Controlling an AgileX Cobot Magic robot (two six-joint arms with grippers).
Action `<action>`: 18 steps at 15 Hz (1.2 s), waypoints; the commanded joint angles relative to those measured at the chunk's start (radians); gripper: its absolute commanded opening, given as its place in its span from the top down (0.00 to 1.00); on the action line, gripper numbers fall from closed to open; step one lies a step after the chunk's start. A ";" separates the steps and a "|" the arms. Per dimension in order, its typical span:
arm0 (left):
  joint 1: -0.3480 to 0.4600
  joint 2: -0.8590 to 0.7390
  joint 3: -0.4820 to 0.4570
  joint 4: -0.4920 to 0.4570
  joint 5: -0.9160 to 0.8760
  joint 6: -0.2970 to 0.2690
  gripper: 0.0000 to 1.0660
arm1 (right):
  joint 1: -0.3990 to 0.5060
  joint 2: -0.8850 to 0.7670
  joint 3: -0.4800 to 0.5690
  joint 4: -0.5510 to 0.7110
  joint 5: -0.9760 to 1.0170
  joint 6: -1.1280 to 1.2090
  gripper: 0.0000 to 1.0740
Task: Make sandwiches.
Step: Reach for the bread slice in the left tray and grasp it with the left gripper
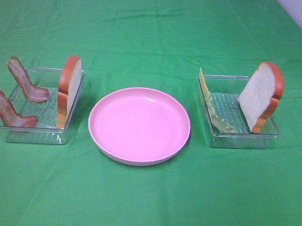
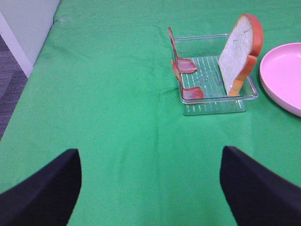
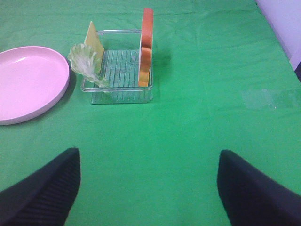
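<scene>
**Sandwich parts, nothing stacked yet**

Pink plate point(image 1: 92, 123), centre. Left tray point(image 1: 31, 131) holds the left bread slice point(image 1: 70, 86), upright on edge, and bacon strips point(image 1: 23, 79). Right tray point(image 1: 239, 140) holds the right bread slice point(image 1: 259, 99), leaning, with lettuce point(image 1: 217, 117) and cheese point(image 1: 202, 80). Your left gripper point(image 2: 149, 157) and right gripper point(image 3: 148, 157) are spread and empty, each tray well ahead.
</scene>
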 commanded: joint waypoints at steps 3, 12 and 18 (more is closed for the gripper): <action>-0.006 -0.024 0.001 -0.006 -0.005 0.001 0.28 | -0.005 -0.010 0.003 -0.002 0.000 -0.006 0.30; -0.006 -0.024 0.001 -0.006 -0.005 0.001 0.28 | -0.005 -0.010 0.003 -0.002 0.000 -0.006 0.30; -0.006 -0.024 0.001 -0.006 -0.005 0.001 0.28 | -0.005 -0.010 0.003 -0.002 0.000 -0.006 0.30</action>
